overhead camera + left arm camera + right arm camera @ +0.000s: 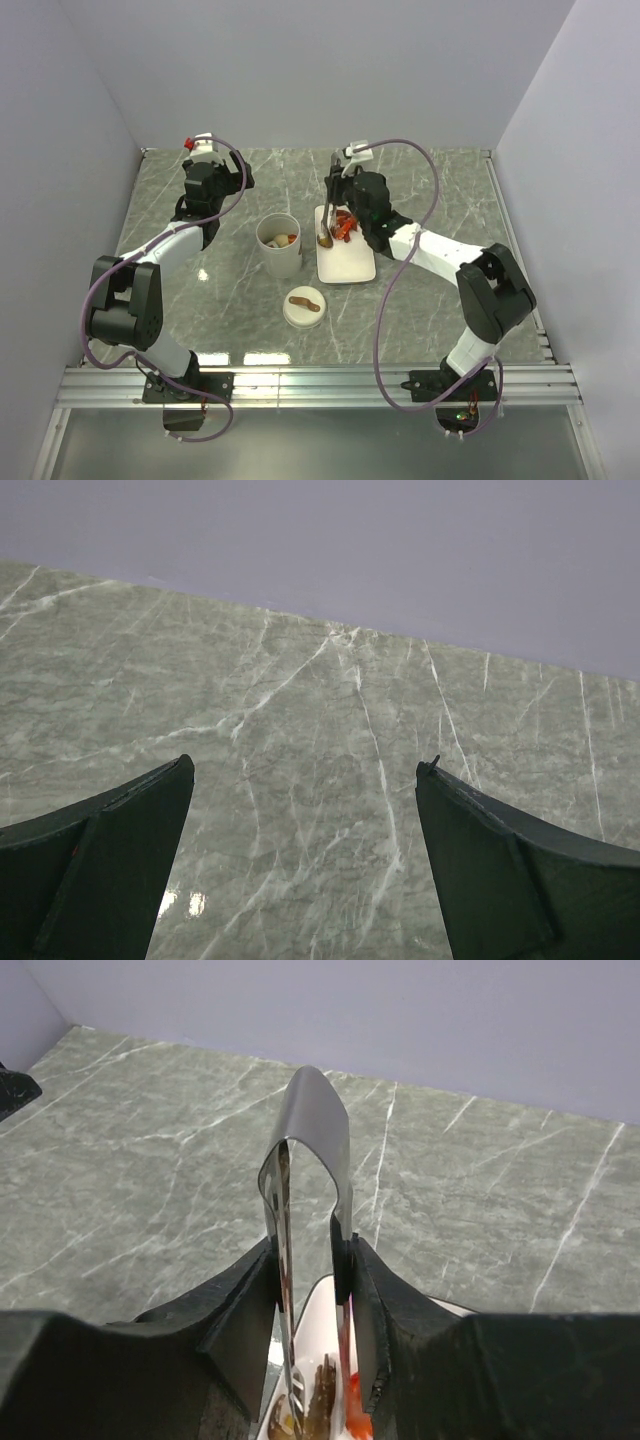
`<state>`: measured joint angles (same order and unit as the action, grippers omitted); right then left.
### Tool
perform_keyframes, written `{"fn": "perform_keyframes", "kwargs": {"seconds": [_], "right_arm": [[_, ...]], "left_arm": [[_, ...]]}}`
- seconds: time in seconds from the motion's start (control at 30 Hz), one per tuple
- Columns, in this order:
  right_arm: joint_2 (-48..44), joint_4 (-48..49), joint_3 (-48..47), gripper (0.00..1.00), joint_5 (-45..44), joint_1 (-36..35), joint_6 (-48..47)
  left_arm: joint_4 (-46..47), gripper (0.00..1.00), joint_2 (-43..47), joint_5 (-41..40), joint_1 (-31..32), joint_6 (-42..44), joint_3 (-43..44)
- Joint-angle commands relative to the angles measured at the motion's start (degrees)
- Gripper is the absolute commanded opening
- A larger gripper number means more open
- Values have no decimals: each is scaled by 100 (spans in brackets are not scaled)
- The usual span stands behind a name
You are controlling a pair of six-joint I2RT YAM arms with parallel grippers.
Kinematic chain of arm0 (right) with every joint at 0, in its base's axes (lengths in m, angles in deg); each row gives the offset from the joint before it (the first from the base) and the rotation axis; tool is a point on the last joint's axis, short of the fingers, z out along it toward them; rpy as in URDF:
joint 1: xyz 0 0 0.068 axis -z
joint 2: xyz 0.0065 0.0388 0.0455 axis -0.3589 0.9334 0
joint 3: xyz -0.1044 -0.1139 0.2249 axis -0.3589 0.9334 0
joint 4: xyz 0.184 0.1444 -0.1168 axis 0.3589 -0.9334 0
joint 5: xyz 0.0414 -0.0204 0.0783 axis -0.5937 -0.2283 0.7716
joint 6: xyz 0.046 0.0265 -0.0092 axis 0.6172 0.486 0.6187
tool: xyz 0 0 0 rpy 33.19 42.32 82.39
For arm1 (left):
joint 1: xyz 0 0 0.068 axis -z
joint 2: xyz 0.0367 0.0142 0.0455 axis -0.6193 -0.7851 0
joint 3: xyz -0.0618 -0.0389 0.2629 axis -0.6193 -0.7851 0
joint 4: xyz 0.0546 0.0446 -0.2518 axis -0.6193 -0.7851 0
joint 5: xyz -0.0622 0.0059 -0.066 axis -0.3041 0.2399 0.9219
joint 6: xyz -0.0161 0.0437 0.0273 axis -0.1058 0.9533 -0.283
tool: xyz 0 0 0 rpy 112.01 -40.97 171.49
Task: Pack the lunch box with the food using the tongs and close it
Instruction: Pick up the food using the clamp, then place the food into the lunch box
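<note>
The tall white lunch box stands open at mid-table with some food inside. Its round cream lid with the brown strap lies flat in front of it. To the right is a white plate with red-orange and brown food at its far end. My right gripper is shut on the grey tongs, which hang down with their arms apart and their tips among the food on the plate. My left gripper is open over bare table at the back left.
Walls close off the table at the back and on both sides. The right arm's cable loops over the table behind the plate. An aluminium rail runs along the near edge.
</note>
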<state>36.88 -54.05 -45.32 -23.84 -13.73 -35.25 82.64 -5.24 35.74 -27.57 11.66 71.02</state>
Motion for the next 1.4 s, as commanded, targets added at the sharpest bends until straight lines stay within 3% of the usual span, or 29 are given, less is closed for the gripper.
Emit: {"fn": "perform_keyframes", "kwargs": {"seconds": [0.0,0.4,0.9,1.37], "right_arm": [[227,-17,-249,40,-84,-127,105],[210,-281,-320,14,-400,-171,27],[-809,-229,-583,12,-295,-197,-492],[-1100,-185,-1348,13,1366,-575,-606]], "left_arm": [[153,99,11,57,-6,-13,233],[153,100,11,74,-6,-13,233],[144,99,2,57,-6,-5,233],[153,99,11,48,-6,-13,233]]}}
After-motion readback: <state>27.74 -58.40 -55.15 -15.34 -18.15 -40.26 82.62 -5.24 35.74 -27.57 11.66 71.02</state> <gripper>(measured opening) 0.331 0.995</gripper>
